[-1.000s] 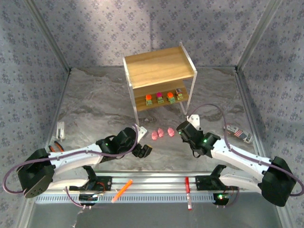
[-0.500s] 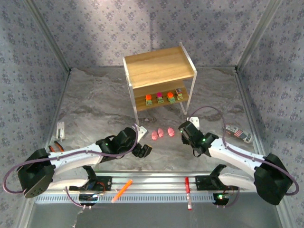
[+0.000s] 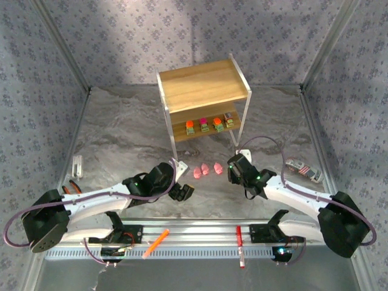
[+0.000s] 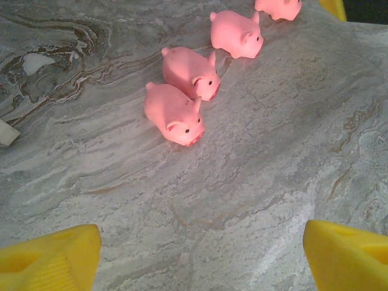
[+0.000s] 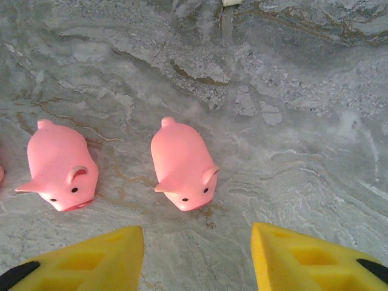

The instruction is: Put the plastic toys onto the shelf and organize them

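Pink pig toys (image 3: 206, 170) stand in a row on the table in front of the shelf (image 3: 203, 90). Several blocky toys (image 3: 204, 125) line its lower board. My left gripper (image 3: 182, 193) is open and empty, near-left of the pigs. In the left wrist view the nearest pig (image 4: 174, 114) lies well ahead of my left gripper (image 4: 200, 260). My right gripper (image 3: 233, 167) is at the right end of the row. In the right wrist view it (image 5: 197, 260) is open, with one pig (image 5: 183, 163) just beyond its yellow fingertips (image 5: 91, 260) and a second pig (image 5: 57, 165) to the left.
An orange marker (image 3: 156, 244) and a red marker (image 3: 239, 237) lie on the front rail. A small striped object (image 3: 305, 170) sits near the right wall, and a white piece (image 3: 77, 165) near the left wall. The shelf's white legs (image 3: 234, 136) stand just behind the pigs.
My right gripper has come down and its jaws have spread wider. The left arm and the toys have not moved.
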